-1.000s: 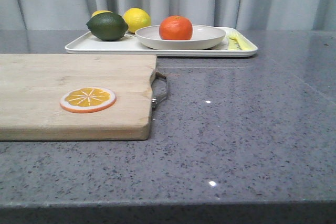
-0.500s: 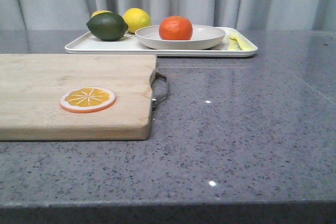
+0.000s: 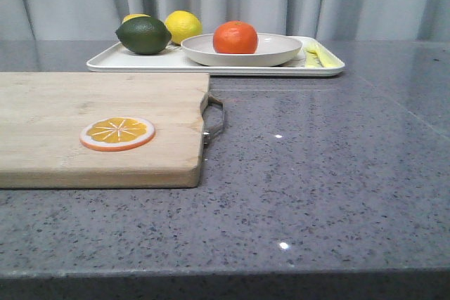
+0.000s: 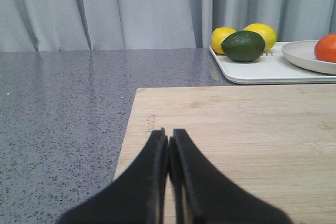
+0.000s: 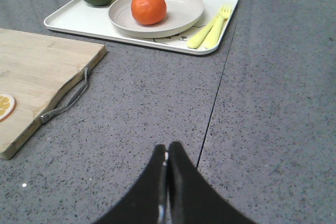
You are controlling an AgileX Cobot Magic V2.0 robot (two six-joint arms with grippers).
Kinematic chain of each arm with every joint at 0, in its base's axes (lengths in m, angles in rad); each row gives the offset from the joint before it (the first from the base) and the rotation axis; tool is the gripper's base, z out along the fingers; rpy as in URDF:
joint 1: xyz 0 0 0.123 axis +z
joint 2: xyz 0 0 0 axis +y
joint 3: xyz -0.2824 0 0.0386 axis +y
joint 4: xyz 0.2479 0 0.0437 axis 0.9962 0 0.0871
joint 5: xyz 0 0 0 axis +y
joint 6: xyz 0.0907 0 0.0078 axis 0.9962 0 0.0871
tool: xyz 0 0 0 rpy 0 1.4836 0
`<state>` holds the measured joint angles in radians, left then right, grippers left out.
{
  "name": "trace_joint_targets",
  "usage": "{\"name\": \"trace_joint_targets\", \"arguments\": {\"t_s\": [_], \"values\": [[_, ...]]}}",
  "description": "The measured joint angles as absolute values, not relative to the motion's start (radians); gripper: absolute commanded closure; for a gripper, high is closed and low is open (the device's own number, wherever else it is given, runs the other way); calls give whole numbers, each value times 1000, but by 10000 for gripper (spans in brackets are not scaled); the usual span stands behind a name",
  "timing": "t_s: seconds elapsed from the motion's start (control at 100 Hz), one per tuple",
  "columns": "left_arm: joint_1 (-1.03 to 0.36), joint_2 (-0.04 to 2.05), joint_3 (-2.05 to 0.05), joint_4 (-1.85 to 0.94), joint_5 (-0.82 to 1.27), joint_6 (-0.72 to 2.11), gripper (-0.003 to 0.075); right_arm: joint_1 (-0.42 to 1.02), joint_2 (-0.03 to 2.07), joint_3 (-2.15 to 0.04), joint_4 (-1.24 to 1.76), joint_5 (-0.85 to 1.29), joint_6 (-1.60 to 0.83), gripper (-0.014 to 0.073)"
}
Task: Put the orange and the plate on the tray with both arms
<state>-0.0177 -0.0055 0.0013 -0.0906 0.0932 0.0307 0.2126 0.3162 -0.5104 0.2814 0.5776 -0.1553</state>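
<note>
The orange (image 3: 235, 37) rests in the off-white plate (image 3: 278, 53), and the plate stands on the white tray (image 3: 140, 62) at the far side of the table. The right wrist view shows the same: orange (image 5: 148, 7), plate (image 5: 181, 11), tray (image 5: 79, 19). My left gripper (image 4: 168, 136) is shut and empty, low over the wooden cutting board (image 4: 236, 129), well short of the tray (image 4: 262, 72). The right gripper (image 5: 167, 149) is shut and empty above bare grey tabletop, far from the tray. Neither gripper shows in the front view.
A dark green lime (image 3: 143, 35) and yellow lemons (image 3: 183, 26) sit on the tray's left end; a yellow fork (image 5: 210, 27) lies on its right end. An orange slice (image 3: 117, 133) lies on the cutting board (image 3: 98, 124), whose metal handle (image 3: 214, 121) faces right.
</note>
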Motion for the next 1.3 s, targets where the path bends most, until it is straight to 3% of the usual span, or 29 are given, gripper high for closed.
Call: {"name": "trace_joint_targets", "arguments": {"t_s": [0.28, 0.56, 0.93, 1.3], "values": [[-18, -5, 1, -91, 93, 31, 741, 213, 314, -377, 231, 289, -141, 661], [-18, -5, 1, -91, 93, 31, 741, 161, 258, -252, -44, 84, 140, 661], [-18, -5, 1, -91, 93, 31, 741, 26, 135, -97, -69, 59, 178, 661], [-18, -5, 1, -91, 93, 31, 741, -10, -8, 24, -69, 77, 178, 661]]}}
